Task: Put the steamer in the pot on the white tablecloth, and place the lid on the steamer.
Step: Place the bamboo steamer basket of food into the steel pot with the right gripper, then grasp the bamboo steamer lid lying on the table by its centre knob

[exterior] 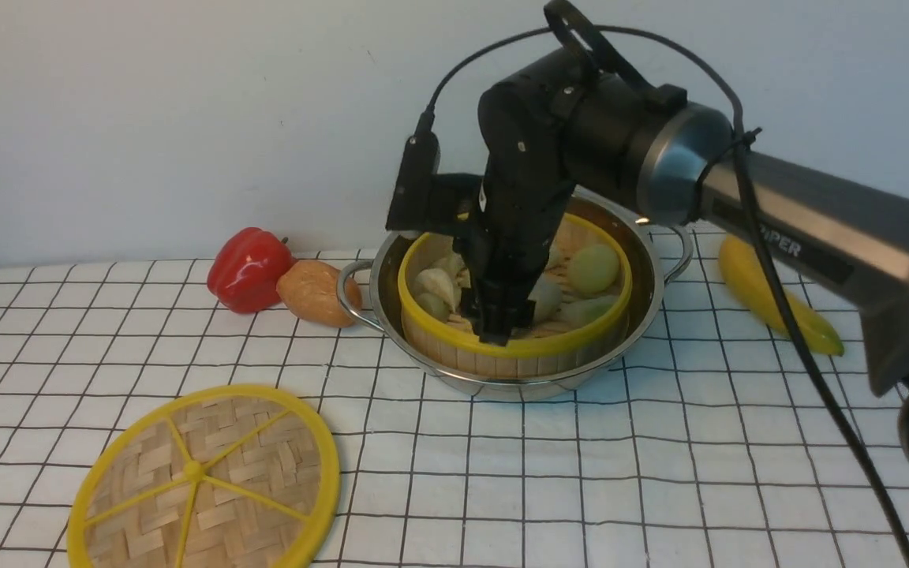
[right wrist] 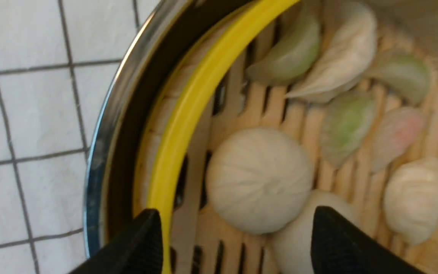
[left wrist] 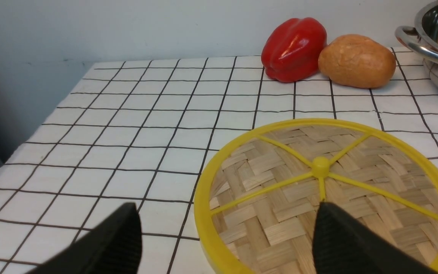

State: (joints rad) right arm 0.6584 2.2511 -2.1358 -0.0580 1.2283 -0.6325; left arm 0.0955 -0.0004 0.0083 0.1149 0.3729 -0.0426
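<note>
The steamer [exterior: 502, 359], full of dumplings [right wrist: 344, 64], sits inside the pot [exterior: 518, 386]; right gripper [exterior: 498, 330] spread over its six o'clock rim, left gripper [left wrist: 226, 208] spread just short of the lid [exterior: 202, 473].

Right arm [exterior: 817, 237]: comes in from the near right, with the forearm reaching left and far toward the middle of the scene. Wrist [exterior: 533, 158]: bent sharply down, so the right gripper [exterior: 500, 330] hangs low and points almost straight down. Its two black fingers [right wrist: 143, 243] stand wide apart and clamp nothing.

Left gripper [left wrist: 228, 208]: low at the near left, aimed toward the far side with a slight downward tilt. Its fingers [left wrist: 340, 239] are spread wide, with nothing gripped. The two grippers are well apart.
</note>
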